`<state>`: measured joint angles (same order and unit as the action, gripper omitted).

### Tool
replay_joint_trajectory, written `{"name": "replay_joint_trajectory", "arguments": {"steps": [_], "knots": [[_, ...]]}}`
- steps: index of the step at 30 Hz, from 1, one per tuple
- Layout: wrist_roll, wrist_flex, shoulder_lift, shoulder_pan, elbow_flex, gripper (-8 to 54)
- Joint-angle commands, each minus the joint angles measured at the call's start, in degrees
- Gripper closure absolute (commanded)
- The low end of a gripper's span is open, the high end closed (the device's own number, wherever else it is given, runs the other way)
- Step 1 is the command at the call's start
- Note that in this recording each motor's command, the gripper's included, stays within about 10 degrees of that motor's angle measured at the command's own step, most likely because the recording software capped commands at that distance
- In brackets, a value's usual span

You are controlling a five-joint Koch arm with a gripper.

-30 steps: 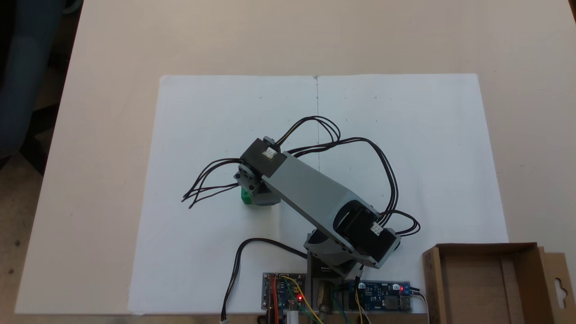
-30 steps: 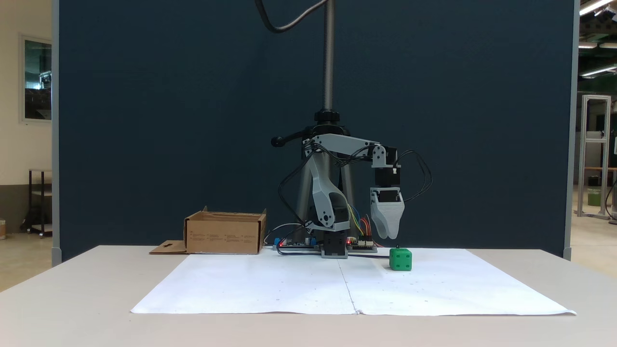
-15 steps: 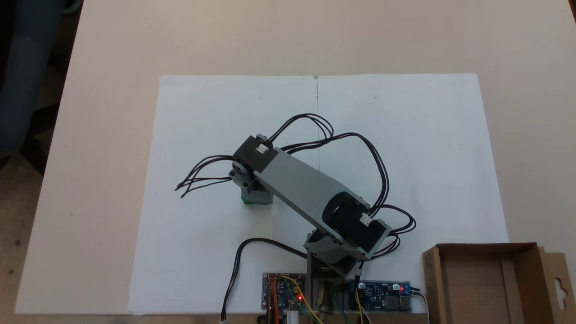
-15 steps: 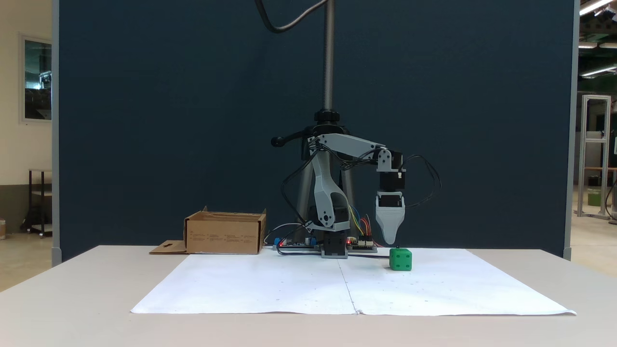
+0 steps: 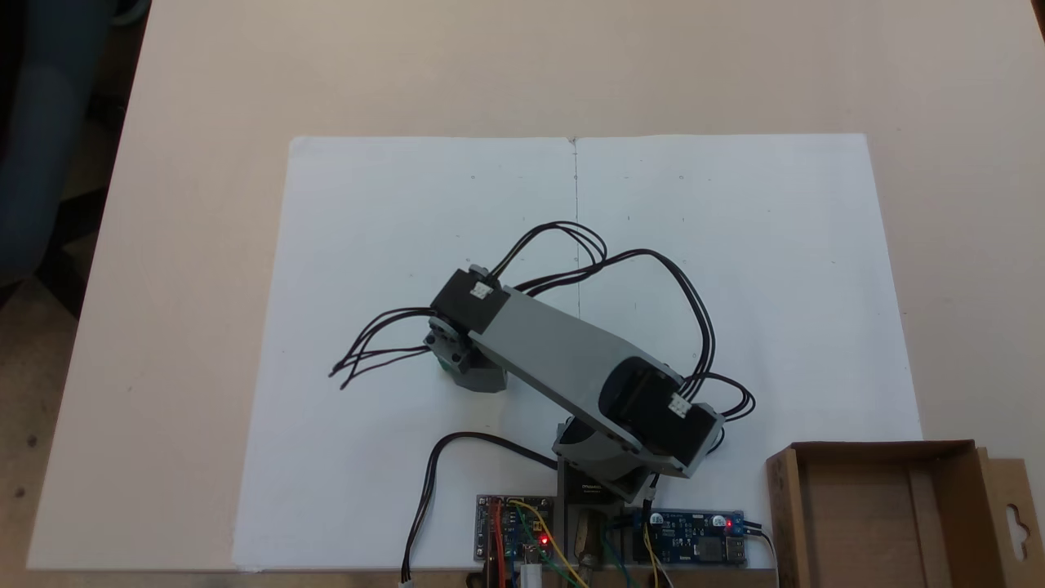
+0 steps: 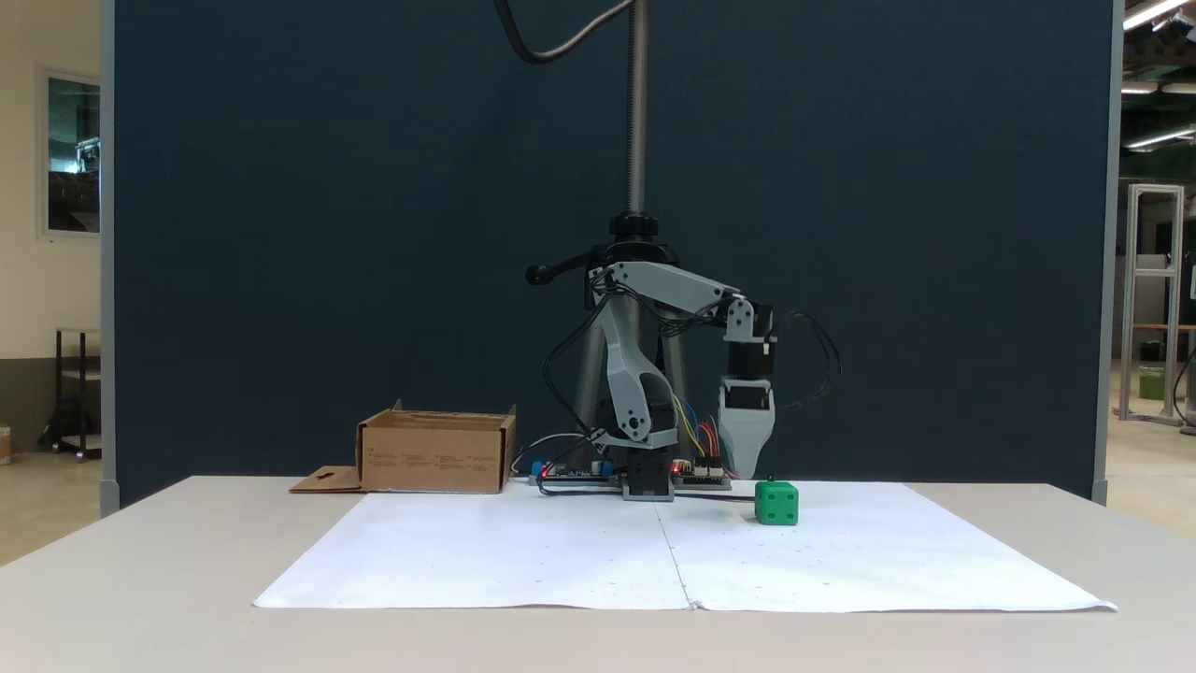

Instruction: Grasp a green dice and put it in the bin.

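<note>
The green dice [image 6: 776,503] sits on the white paper [image 6: 561,551], right of the arm's base in the front fixed view. My gripper [image 6: 748,472] points straight down. Its tip hangs just above table level, behind and slightly left of the dice, and is apart from it. The jaws line up one behind the other, so their gap is hidden. From above, the wrist covers the gripper, and only a green sliver of the dice [image 5: 442,365] shows at the wrist's left edge. The cardboard bin [image 6: 434,456] stands left of the base; from above the bin [image 5: 785,506] is at bottom right.
Two circuit boards [image 5: 513,537] [image 5: 694,539] with red lights and loose wires lie by the arm's base. Black cables [image 5: 384,351] loop out from the wrist. A camera pole [image 6: 637,187] rises behind the arm. The bin's flap [image 5: 1012,514] sticks out sideways.
The wrist swung outward, then came back toward the base and sank a little. The gripper turned only a little. The dice has not moved.
</note>
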<state>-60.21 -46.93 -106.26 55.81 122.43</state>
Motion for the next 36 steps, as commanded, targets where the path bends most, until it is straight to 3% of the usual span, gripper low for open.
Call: {"name": "replay_joint_trajectory", "arguments": {"steps": [1, 14, 36], "knots": [[-5.89, 1.14, -3.25, 1.14, -0.7, 2.4], [-12.66, 10.9, -3.52, 1.14, 3.08, 3.4], [-11.95, 17.67, 10.11, 4.31, 2.81, 4.2]]}}
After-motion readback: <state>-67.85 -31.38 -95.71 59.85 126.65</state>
